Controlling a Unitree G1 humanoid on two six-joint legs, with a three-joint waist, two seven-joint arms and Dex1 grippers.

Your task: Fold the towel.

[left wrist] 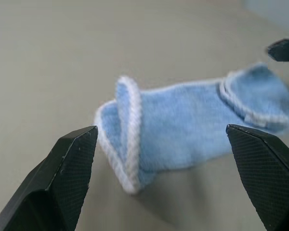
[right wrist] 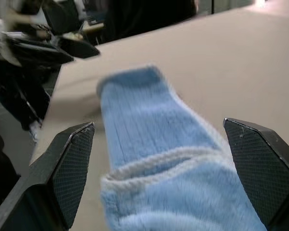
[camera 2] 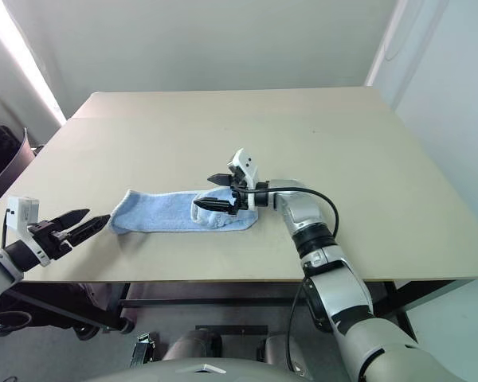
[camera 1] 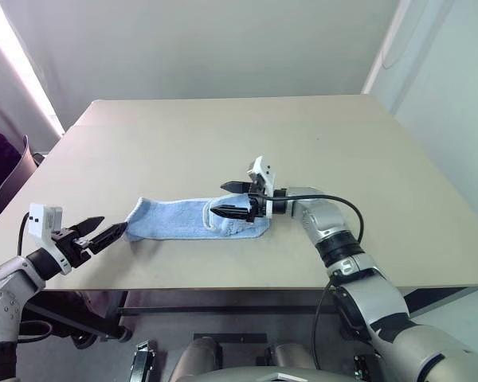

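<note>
The light blue towel (camera 1: 175, 219) lies near the table's front edge as a long narrow strip with white stitched edging. Its right end is doubled over into a small flap (right wrist: 183, 192), and its left end curls up on itself (left wrist: 127, 139). My left gripper (camera 1: 113, 224) hovers open just off the towel's left end, fingertips pointing at it, with nothing between them. My right gripper (camera 1: 218, 200) stands open low over the folded right end, one finger on each side of the strip, pointing left. In the right wrist view the towel (right wrist: 144, 130) runs away toward the left gripper (right wrist: 62, 45).
The beige table (camera 1: 223, 135) stretches wide behind and to the right of the towel. Its front edge (camera 1: 223, 288) runs close below the towel. A dark chair (camera 1: 8, 171) stands off the table's left side.
</note>
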